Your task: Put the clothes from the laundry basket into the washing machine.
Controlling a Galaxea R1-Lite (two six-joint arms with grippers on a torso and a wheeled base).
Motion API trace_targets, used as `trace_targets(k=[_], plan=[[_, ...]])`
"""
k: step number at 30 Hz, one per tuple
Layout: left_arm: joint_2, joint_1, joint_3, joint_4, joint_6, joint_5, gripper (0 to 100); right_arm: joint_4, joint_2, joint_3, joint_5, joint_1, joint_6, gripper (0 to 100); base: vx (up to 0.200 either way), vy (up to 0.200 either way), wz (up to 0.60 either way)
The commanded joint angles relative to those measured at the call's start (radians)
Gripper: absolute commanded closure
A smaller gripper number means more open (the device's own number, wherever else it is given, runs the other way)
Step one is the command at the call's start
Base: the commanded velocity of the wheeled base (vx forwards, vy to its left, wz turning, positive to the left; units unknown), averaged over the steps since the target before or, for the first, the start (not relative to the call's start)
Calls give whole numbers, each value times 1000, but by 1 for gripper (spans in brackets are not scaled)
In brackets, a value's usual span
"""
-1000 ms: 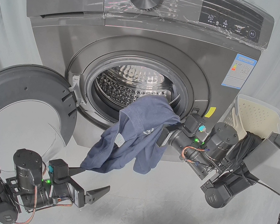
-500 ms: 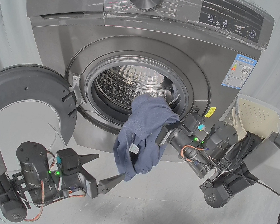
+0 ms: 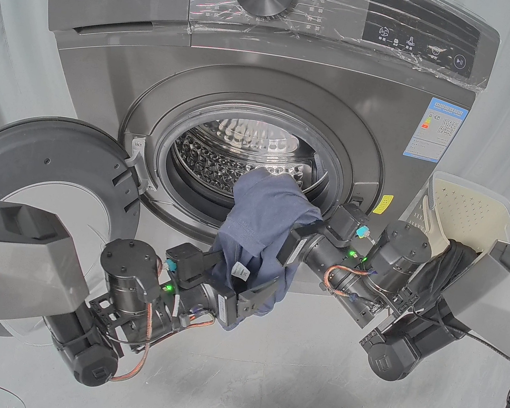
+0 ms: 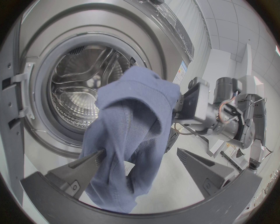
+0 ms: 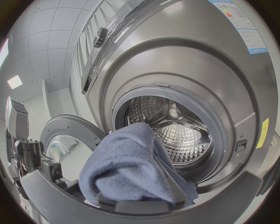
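The floor (image 3: 303, 385) is smooth and pale grey. On it stands the washing machine (image 3: 99, 64) — its round door (image 3: 40, 163) hangs open over the floor on the robot's left. Just beside the machine is the laundry basket (image 3: 475, 212); its base is hidden.

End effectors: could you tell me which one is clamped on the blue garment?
The right end effector: it is shut on the blue garment, while the left end effector is open, its fingers either side of the cloth.
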Motion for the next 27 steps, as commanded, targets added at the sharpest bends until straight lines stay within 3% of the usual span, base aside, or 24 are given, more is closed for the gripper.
trace_targets(k=[1, 6, 9, 22, 23, 27], plan=[[112, -16, -86, 0, 3, 1, 0, 11, -3, -10, -17, 23, 0, 100, 0, 0, 0], [183, -7, -150, -1, 32, 1, 0, 16, -8, -9, -29, 63, 3, 100, 0, 0, 0], [213, 1, -204, 2, 30, 4, 0, 17, -19, -1, -52, 80, 11, 100, 0, 0, 0], [287, 45, -323, 5, 29, 31, 0, 19, -40, 31, -68, 100, 28, 100, 0, 0, 0], [287, 44, -327, 5, 29, 37, 100, 19, -46, 31, -68, 103, 28, 100, 0, 0, 0], [290, 44, -327, 5, 29, 42, 100, 29, -60, 31, -71, 103, 28, 100, 0, 0, 0]])
